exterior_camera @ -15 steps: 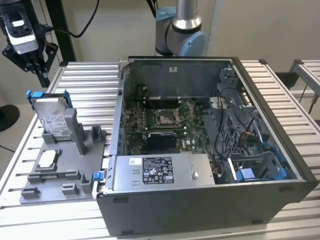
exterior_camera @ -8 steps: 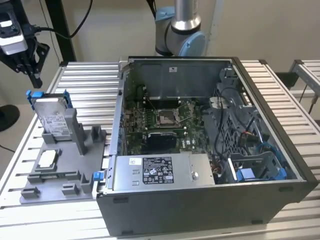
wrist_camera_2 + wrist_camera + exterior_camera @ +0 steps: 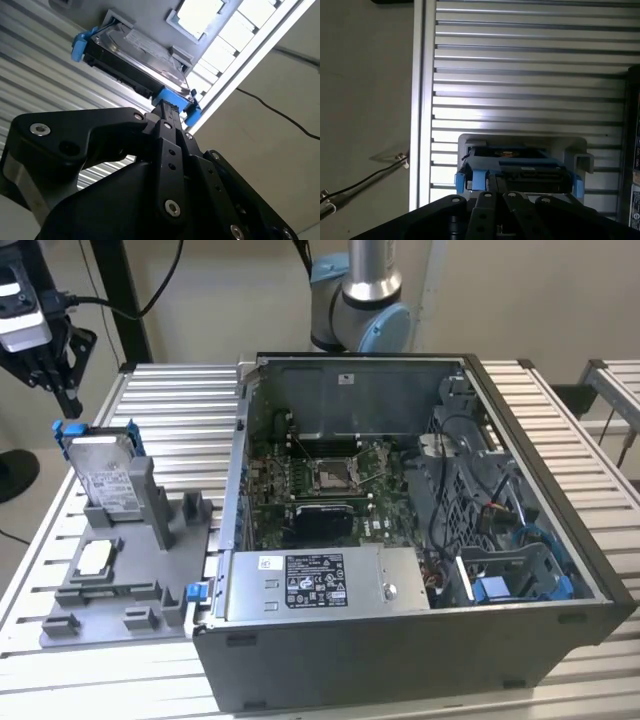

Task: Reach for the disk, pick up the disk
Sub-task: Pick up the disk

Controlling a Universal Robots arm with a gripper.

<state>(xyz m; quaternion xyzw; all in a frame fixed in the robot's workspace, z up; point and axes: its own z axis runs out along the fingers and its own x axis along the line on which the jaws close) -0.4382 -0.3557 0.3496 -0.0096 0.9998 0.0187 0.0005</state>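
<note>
Now, disk (image 3: 100, 475) in grey stand (image 3: 172, 525), case (image 3: 400, 665) beside

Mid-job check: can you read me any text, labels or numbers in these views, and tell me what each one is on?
Nothing is readable.
White label on the disk: print too small.
Black label on the grey box inside the computer case: too small.
Pale label on a dark panel in the first wrist view: blurred.
</note>
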